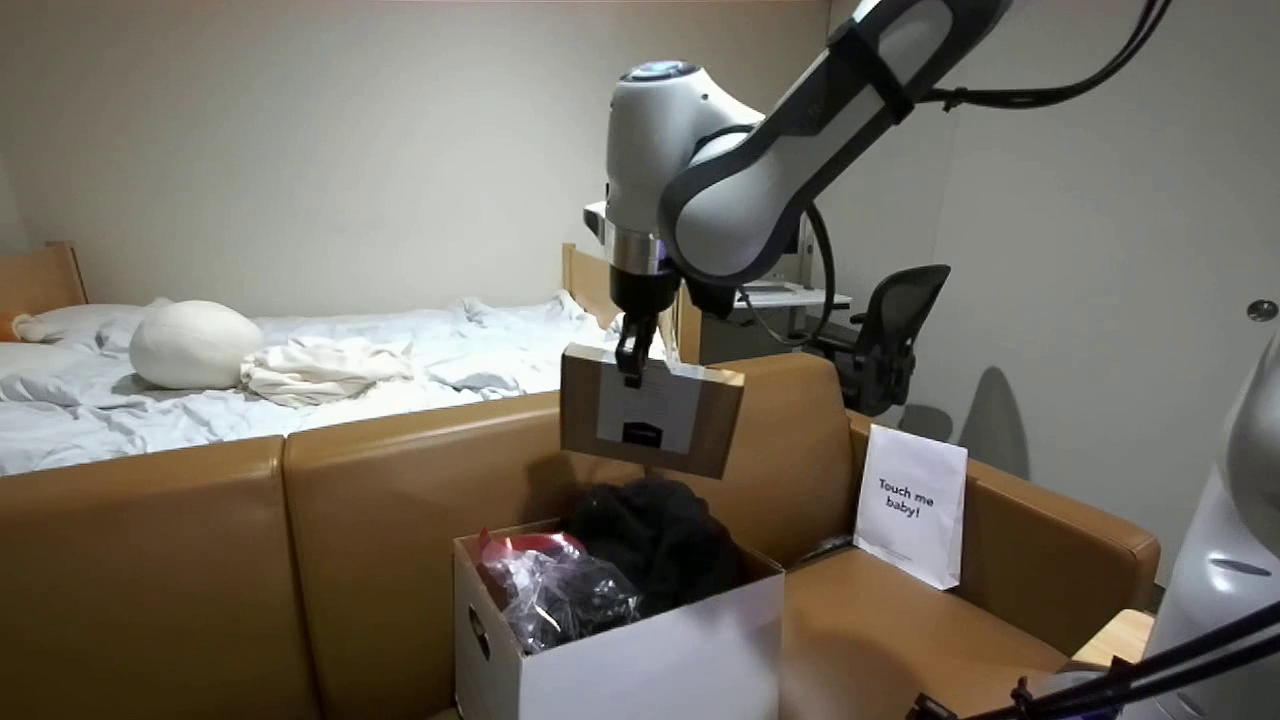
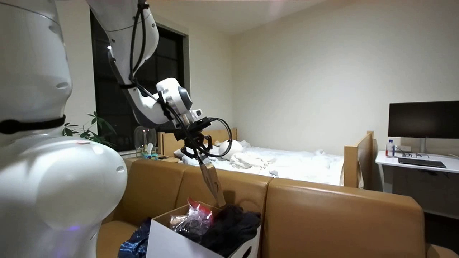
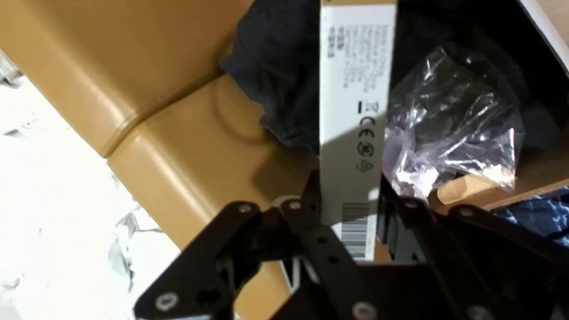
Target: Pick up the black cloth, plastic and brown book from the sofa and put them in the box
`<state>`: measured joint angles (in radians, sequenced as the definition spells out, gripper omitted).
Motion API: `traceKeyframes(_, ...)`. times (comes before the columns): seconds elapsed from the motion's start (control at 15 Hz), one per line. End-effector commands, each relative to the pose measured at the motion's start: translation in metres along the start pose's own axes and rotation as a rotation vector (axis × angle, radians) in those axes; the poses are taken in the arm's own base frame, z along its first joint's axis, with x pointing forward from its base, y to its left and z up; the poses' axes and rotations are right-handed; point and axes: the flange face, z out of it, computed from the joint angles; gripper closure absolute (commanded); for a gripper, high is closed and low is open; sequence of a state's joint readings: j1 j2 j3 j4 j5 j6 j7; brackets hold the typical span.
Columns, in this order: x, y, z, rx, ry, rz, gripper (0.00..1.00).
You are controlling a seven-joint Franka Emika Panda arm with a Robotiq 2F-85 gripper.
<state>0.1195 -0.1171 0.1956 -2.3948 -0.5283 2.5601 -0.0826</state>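
A: Where are we?

B: The gripper [image 1: 637, 368] is clamped on the upper edge of the brown book [image 1: 655, 412]. Book hangs tilted just above the black cloth [image 1: 655, 545], visible gap. Cloth and plastic [image 1: 565, 600] are both in the box [image 1: 650, 675], cloth heaped over the rim. Book looks like the last item.

A: How do you set it down?

B: Seems biased toward the backrest of the sofa [image 1: 420, 500]; depth is hard to judge. I'd nudge it toward the box's middle, then lower slowly. Cloth will likely give and not hold it edge-on, so tip it flatter, across cloth and plastic. Release once the heap carries the weight, then straight up. Main risk: it slides off and drops between box and backrest. Plastic could also cling on the way out.

A: Surface, room?

B: Box is by the backrest, base out of frame, presumably on the seat. Leather looks smooth; pressing hard might skid the box. Crumpled blue bundle [image 2: 136, 242] beside it, white card [image 1: 910, 508] upright near the sofa arm. Behind the sofa: bed [image 1: 490, 378] with white sheets. Further off: desk chair [image 1: 880, 345], monitor [image 2: 423, 120] on a white desk [image 2: 387, 160]. Dark window [image 2: 170, 61], so night, I'd guess.
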Motion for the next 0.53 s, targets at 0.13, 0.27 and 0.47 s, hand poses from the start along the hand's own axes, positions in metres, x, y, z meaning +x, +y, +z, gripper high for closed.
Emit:
traceKeyframes(0.13,0.038,0.023,0.060,0.078,-0.030,0.030,0.90)
traceKeyframes(0.27,0.037,0.026,0.097,0.114,-0.063,0.026,0.90)
traceKeyframes(0.47,0.027,0.003,0.163,0.230,-0.130,-0.020,0.90)
